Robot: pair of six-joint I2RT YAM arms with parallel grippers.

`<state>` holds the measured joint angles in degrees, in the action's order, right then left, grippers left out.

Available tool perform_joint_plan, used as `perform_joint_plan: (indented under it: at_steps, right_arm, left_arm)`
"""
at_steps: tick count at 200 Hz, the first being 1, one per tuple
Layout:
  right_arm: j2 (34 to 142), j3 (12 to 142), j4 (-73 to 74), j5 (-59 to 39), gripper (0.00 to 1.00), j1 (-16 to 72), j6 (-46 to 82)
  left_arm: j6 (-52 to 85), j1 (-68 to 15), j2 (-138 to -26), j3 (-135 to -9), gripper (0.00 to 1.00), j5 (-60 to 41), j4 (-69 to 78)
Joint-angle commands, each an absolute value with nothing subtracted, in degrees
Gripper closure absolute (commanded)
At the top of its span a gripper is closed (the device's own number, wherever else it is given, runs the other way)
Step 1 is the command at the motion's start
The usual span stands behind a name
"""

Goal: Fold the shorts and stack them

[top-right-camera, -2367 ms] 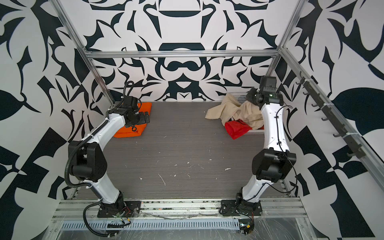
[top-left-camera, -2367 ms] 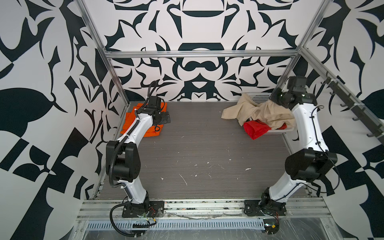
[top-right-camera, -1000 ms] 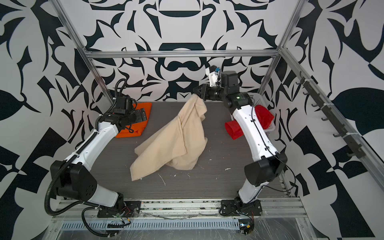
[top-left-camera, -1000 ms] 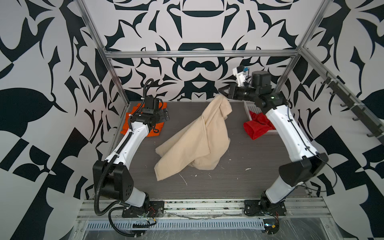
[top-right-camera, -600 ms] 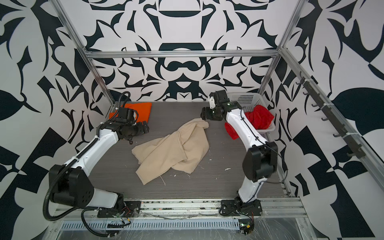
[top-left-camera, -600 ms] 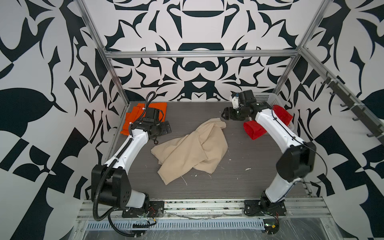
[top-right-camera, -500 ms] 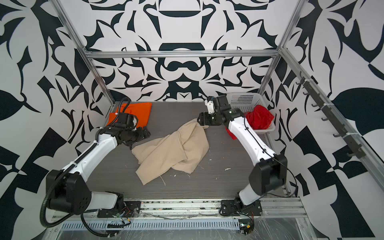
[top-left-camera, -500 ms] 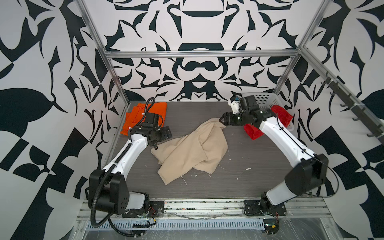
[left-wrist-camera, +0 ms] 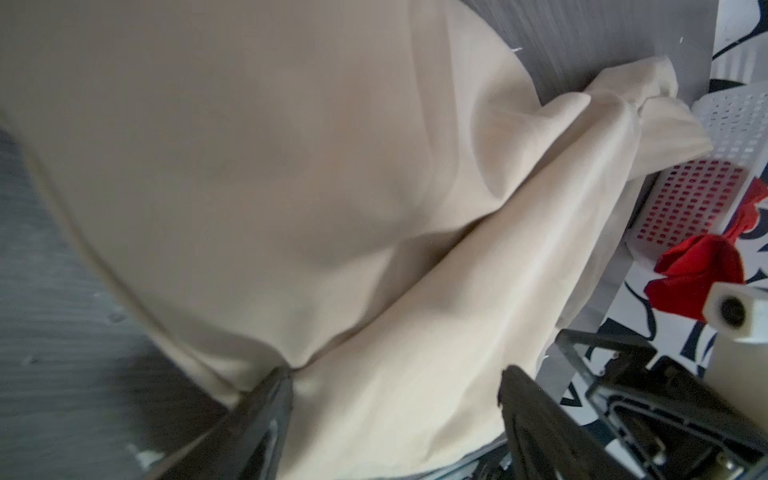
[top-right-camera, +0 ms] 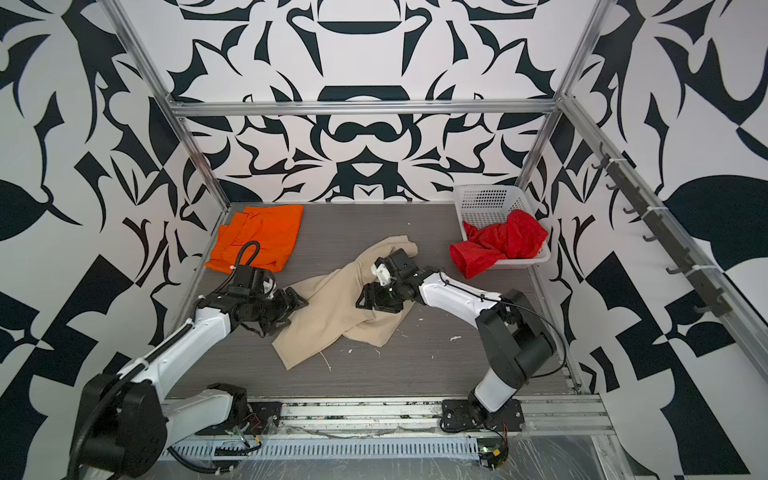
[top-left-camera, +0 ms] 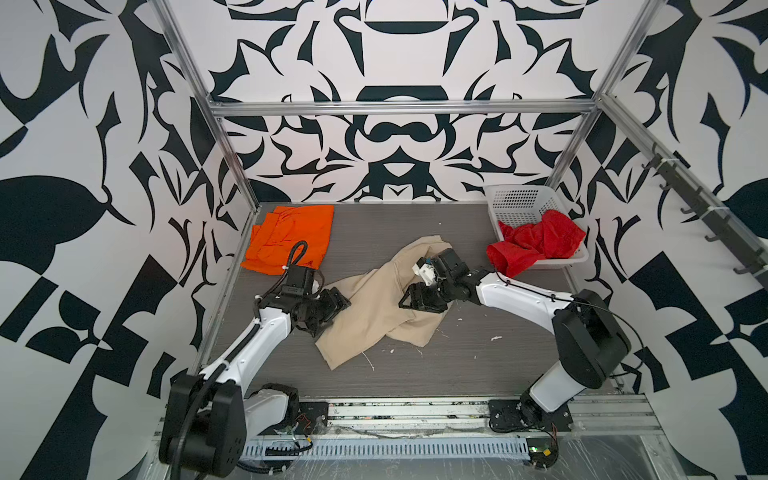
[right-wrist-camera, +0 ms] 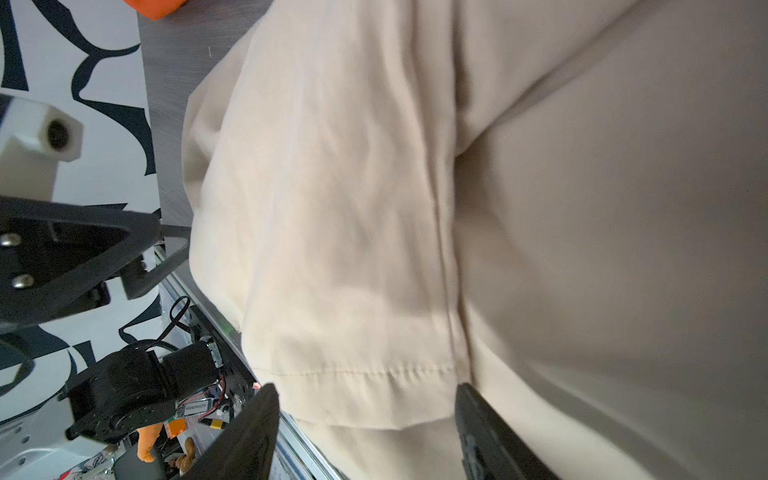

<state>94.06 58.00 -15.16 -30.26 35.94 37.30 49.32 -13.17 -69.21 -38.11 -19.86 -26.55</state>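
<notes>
The beige shorts, which a second ago hung from the right gripper, now lie crumpled mid-tabletop. The right gripper and the left gripper are both released, jaws apart over the cloth, so flattening likely comes next. The orange shorts lie in the far left corner. In the far right corner the red shorts spill from the basket. The surface is grey and flecked, and the walls are patterned black and white.
</notes>
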Motion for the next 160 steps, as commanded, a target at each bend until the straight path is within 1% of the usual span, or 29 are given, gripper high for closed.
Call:
perform_joint_plan:
  at_steps: [1,22,46,69,80,89,108,122,141,160]
  right_arm:
    - [96.41,58.96,-12.17,-25.29,0.30,35.86,41.56]
    - [99.27,60.09,-12.19,-22.58,0.30,35.47,41.52]
    - [100.79,60.53,-10.75,-23.72,0.30,33.47,41.57]
    - [99.49,58.44,-6.52,-29.32,0.30,29.80,42.75]
    - [98.47,56.72,-3.13,-33.63,0.29,28.13,44.61]
    - [97.64,55.53,-1.10,-35.26,0.29,27.52,46.02]
    - [96.05,53.76,1.20,-36.56,0.29,27.25,48.86]
    - [95.21,52.72,1.82,-35.51,0.29,27.08,50.65]
    - [94.87,50.83,2.64,-32.89,0.29,25.88,52.38]
    - [95.87,47.93,9.07,-34.83,0.29,24.14,55.62]
  left_arm:
    - [49.83,-13.53,-74.12,-38.16,0.19,-21.87,-20.10]
    - [47.62,-13.80,-80.56,-40.62,0.19,-19.94,-17.39]
    - [44.44,-14.48,-90.36,-46.51,0.19,-18.67,-15.13]
    - [41.75,-15.01,-100.36,-53.79,0.19,-18.68,-13.36]
    - [40.37,-15.12,-103.74,-57.51,0.19,-18.13,-13.28]
    - [39.50,-15.12,-105.64,-60.15,0.19,-18.19,-13.34]
    - [37.80,-15.09,-106.38,-64.69,0.18,-17.93,-16.08]
    - [36.85,-15.12,-103.98,-65.20,0.18,-17.52,-18.00]
    - [36.48,-14.51,-99.09,-62.51,0.18,-17.13,-19.56]
    - [36.73,-13.40,-94.41,-58.33,0.18,-18.49,-19.24]
